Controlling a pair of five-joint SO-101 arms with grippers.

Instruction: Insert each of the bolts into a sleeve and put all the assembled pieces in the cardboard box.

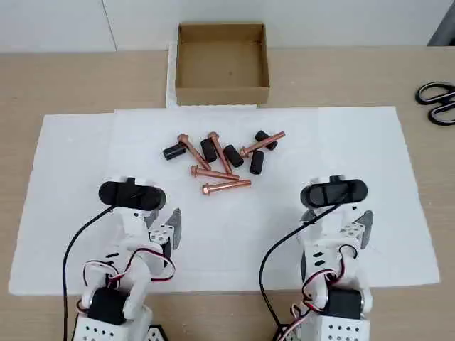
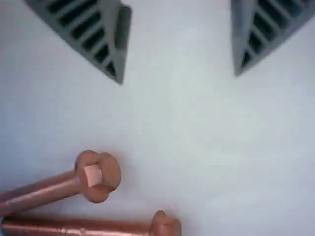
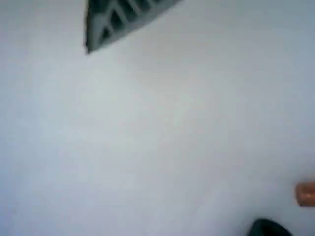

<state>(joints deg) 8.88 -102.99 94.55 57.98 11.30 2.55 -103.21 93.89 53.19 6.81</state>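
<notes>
On the wooden table (image 1: 57, 78) a white sheet (image 1: 71, 213) is spread, and on its far half, about the middle, five copper bolts (image 1: 226, 186) and five short black sleeves (image 1: 257, 162) are seen in one loose heap, several of them touching or crossing. One sleeve lies against the bolt at the right end of the heap; whether that bolt passes through it cannot be told. Beyond the heap, at the far edge of the sheet, the cardboard box (image 1: 222, 96) is placed with its open side up, apart from the heap. Both arms are set at the near edge of the table, side by side, with the heap between them and further away. The left claw (image 2: 179, 77) is held over the bare sheet and is spread wide, with nothing gripped; its two grey fingers (image 2: 93, 29) are well apart. Two of the bolts are seen near it in the left wrist view, lying on the sheet and not touched by it. The right claw (image 1: 338, 222) is held over the sheet at the right of the heap; whether it is wide or narrow cannot be told. Black scissors (image 1: 437, 99) are lying on the bare table at its right edge, off the sheet.
</notes>
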